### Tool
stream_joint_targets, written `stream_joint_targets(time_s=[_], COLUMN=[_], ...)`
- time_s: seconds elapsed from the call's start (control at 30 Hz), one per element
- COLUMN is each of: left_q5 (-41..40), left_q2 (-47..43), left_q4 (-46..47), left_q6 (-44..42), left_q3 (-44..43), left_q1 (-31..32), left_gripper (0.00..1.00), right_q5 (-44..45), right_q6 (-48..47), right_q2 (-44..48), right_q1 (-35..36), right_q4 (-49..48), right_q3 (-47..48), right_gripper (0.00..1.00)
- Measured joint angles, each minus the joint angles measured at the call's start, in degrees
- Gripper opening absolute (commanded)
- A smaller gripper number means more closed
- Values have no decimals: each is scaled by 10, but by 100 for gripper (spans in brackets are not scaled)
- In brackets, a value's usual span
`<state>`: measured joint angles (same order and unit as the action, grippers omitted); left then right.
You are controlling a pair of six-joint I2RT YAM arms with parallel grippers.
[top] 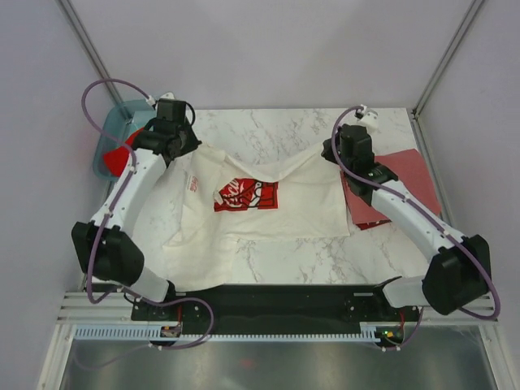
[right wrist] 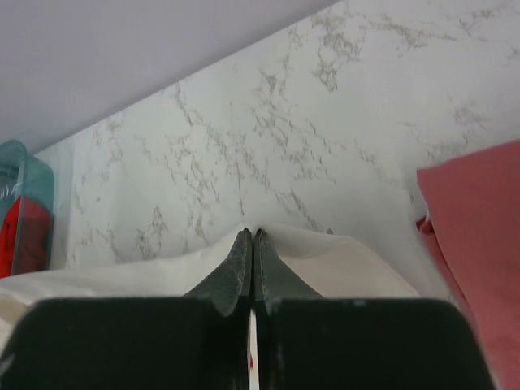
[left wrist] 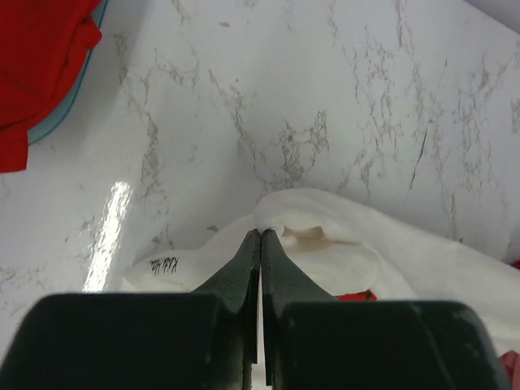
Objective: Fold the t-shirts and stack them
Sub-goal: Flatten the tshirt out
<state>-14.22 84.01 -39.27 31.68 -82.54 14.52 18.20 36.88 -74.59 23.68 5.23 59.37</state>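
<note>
Tools clamped on far edge of white t-shirt [top: 301, 207], left tool [left wrist: 261, 237] at left end, right tool [right wrist: 250, 236] at right end; cloth spread mid-bench [top: 284, 130], print up. Brick-red t-shirt [top: 402, 179] at right bench edge.

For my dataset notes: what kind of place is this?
Likely a robotics lab cell: a marble-patterned table inside plain walls and a metal frame, with left arm and right arm mounted at its edge.

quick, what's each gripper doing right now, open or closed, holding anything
left gripper: closed, pinching an edge of the white t-shirt
right gripper: closed, pinching another edge of the same shirt
</note>
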Motion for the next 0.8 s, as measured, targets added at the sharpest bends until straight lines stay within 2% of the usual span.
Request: stream_joint_targets(time_s=[0.03,0.07,0.1,0.13,0.17,0.2,0.27,0.3,0.33,0.4,0.47,0.57,0.6,0.7,0.8], left_q5=[14,25,33,44,55,69,88,96,102,104,102,96,93,83,79], left_q2=[28,64,99,139,170,217,308,349,376,390,376,315,285,195,97], left_q4=[3,2,5,16,22,13,9,-2,-4,-16,-24,-27,-23,-16,24], left_q6=[3,3,3,3,-1,-10,-20,-25,-30,-36,-39,-39,-38,-26,-4], left_q3=[-24,-58,-95,-137,-171,-224,-344,-398,-432,-437,-407,-313,-276,-176,-70], left_q1=[-15,-27,-37,-47,-54,-61,-70,-72,-73,-72,-67,-55,-49,-30,-5], left_gripper=[2,2,2,39,71,99,100,100,100,100,100,98,97,93,92], right_q5=[6,13,18,23,26,24,18,13,9,-4,-19,-44,-47,-47,-42], right_q6=[0,0,3,7,8,4,-9,-14,-20,-29,-35,-39,-38,-34,-32], right_q2=[-26,-48,-78,-105,-140,-171,-229,-253,-266,-271,-258,-234,-224,-196,-177], right_q1=[-3,-6,-13,-20,-31,-42,-59,-66,-71,-75,-74,-72,-70,-69,-70], right_q4=[-3,-9,-17,-23,-33,-33,-26,-18,-16,-8,-6,2,2,14,21], right_q3=[22,41,66,92,123,156,224,254,267,261,231,173,147,72,9], right_gripper=[0,8,28,92,98,98,98,95,94,90,81,68,60,52,52])
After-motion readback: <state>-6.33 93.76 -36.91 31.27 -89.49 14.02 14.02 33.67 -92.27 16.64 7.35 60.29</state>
